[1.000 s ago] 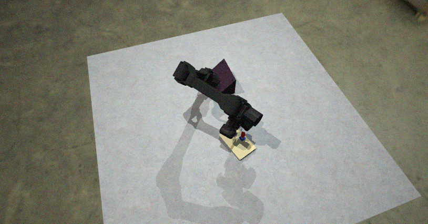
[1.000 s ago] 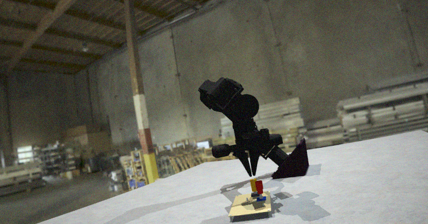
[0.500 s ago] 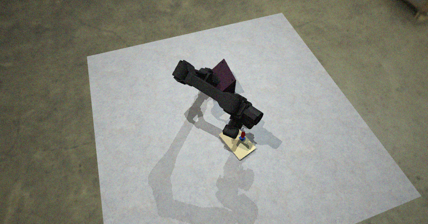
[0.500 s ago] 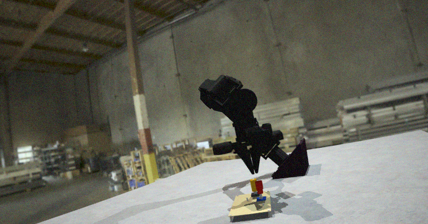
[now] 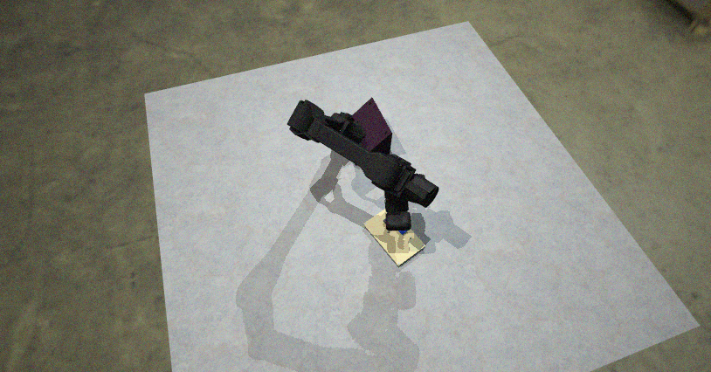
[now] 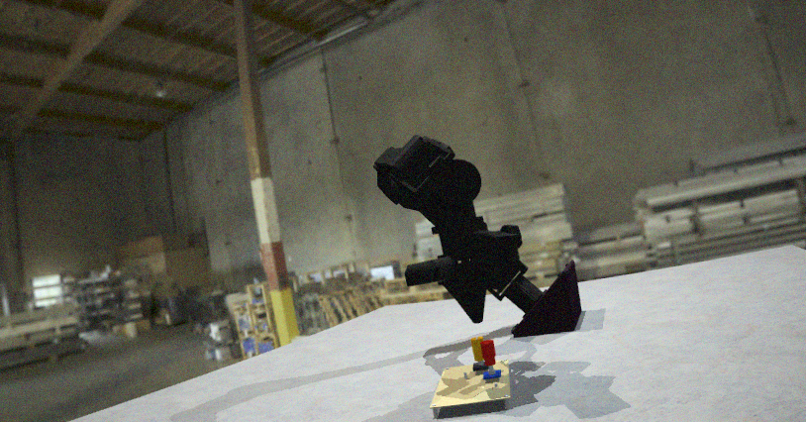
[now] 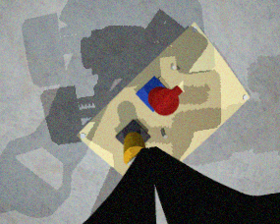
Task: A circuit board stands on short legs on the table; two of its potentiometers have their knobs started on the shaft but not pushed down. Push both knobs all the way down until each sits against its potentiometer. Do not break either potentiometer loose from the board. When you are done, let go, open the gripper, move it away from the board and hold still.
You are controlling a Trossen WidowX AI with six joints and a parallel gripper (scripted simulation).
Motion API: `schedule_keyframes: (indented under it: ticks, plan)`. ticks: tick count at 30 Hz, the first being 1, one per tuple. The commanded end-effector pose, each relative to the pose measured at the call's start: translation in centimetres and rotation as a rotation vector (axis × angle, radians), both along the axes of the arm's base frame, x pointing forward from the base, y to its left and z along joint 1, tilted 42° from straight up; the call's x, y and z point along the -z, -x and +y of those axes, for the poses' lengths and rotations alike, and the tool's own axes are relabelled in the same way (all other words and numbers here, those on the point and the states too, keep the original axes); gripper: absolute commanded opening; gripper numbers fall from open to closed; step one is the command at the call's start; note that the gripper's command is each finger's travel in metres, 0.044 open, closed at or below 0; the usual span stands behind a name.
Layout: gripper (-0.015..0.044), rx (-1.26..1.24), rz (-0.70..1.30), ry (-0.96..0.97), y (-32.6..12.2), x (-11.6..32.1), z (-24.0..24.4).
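The tan circuit board (image 5: 399,258) (image 6: 464,398) (image 7: 231,93) stands on the table. A red knob (image 6: 487,352) (image 7: 163,101) stands upright above the blue potentiometer (image 6: 491,374) (image 7: 146,92), with grey shaft showing between them. A yellow knob (image 6: 477,349) (image 7: 133,147) stands over the dark potentiometer (image 6: 479,367) (image 7: 133,126); whether a gap remains under it is unclear. My gripper (image 6: 477,321) (image 7: 149,154) is shut and empty. Its tips are just above the knobs in the exterior view, without touching, and beside the yellow knob in the wrist view. The arm hides both knobs in the top view.
A dark purple slanted block (image 5: 375,123) (image 6: 554,306) stands behind the board, by the arm. Small grey parts stick up from the board, one a small post (image 7: 163,133) near the yellow knob. Arm shadows lie across the board and table (image 5: 497,170).
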State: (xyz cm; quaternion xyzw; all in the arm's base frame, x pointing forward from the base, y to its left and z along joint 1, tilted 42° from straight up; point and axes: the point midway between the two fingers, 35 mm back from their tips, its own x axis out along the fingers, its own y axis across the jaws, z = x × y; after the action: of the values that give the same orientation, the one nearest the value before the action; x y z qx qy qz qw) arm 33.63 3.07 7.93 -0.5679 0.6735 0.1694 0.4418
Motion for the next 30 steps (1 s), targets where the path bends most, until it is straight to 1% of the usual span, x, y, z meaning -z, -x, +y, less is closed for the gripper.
schedule_keyframes:
  ticks: [1, 30]
  plan:
    - [0.0000, -0.109, 0.090, 0.006, -0.3, 0.1, 0.3]
    - [0.0000, -0.884, 0.733, 0.047, -1.4, 0.2, 1.0]
